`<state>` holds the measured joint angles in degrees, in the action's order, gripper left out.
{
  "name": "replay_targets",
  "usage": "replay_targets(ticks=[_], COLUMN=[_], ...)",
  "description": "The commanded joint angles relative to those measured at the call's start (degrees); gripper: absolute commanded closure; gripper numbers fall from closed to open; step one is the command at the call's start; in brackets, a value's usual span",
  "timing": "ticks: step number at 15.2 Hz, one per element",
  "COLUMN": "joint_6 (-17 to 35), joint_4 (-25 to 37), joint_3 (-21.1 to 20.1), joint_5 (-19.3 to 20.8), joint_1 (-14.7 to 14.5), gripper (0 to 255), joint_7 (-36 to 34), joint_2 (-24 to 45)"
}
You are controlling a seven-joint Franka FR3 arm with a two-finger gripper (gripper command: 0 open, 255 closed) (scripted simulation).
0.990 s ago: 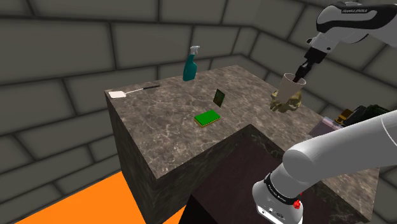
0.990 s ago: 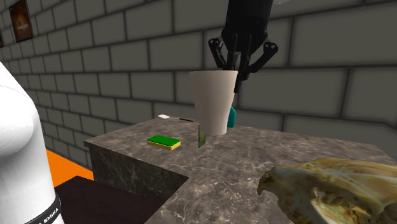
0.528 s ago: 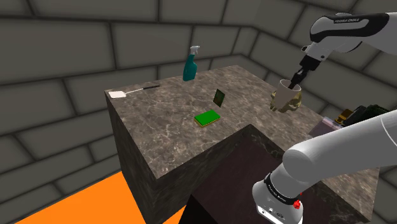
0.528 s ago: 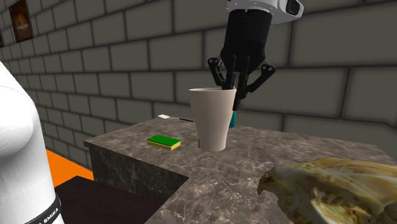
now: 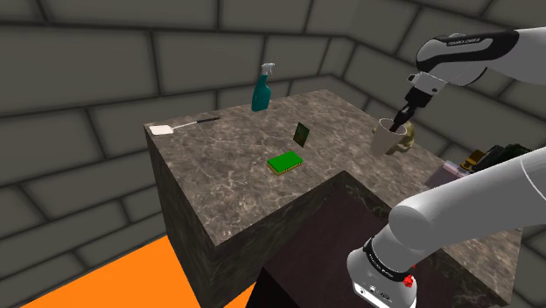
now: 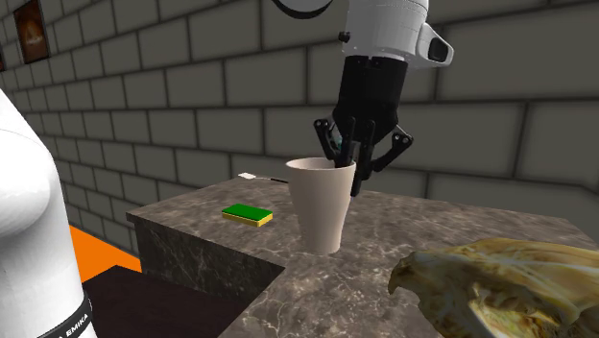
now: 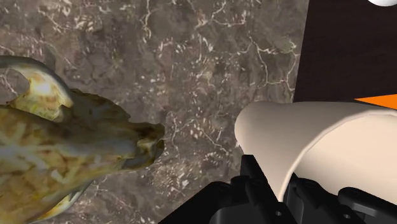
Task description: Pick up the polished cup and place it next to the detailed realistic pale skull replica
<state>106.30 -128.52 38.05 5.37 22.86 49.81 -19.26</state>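
Cream tapered cup (image 6: 321, 206), smooth and plain, stands upright on the dark marbled bench (image 6: 403, 226) just beside the yellowish skull (image 6: 499, 283), the tool (image 6: 351, 178) pinching its rim, green sponge (image 6: 248, 214) well apart.

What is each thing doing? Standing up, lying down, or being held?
cup: upright on the counter, rim clasped.
fingers: shut on the cup.
skull: lying beside the cup.
spray bottle: upright.
sponge: lying flat.
green card: standing on edge.
long-handled tool: lying flat.
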Motion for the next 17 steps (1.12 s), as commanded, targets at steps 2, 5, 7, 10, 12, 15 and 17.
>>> replay_targets(ticks=[2,5,7,10,12,15,17], joint_6=[2.45,4.85,6.47,8.91,10.55,13.18,13.18], joint_4=[-1.93,-3.57,-4.6,-6.07,-6.99,-8.35,-8.35], joint_3=[0.51,1.07,1.46,2.07,2.49,3.17,3.16], joint_5=[-0.07,-0.34,-0.59,-1.06,-1.46,-2.26,-2.26], joint_1=[0.04,-0.06,-0.14,-0.32,-0.46,-0.75,-0.74], gripper=[255,255,255,255,255,255,255], joint_7=[0.45,0.97,1.37,2.04,2.55,3.47,3.47], joint_2=[0.55,1.45,2.13,3.29,4.15,5.69,5.69])
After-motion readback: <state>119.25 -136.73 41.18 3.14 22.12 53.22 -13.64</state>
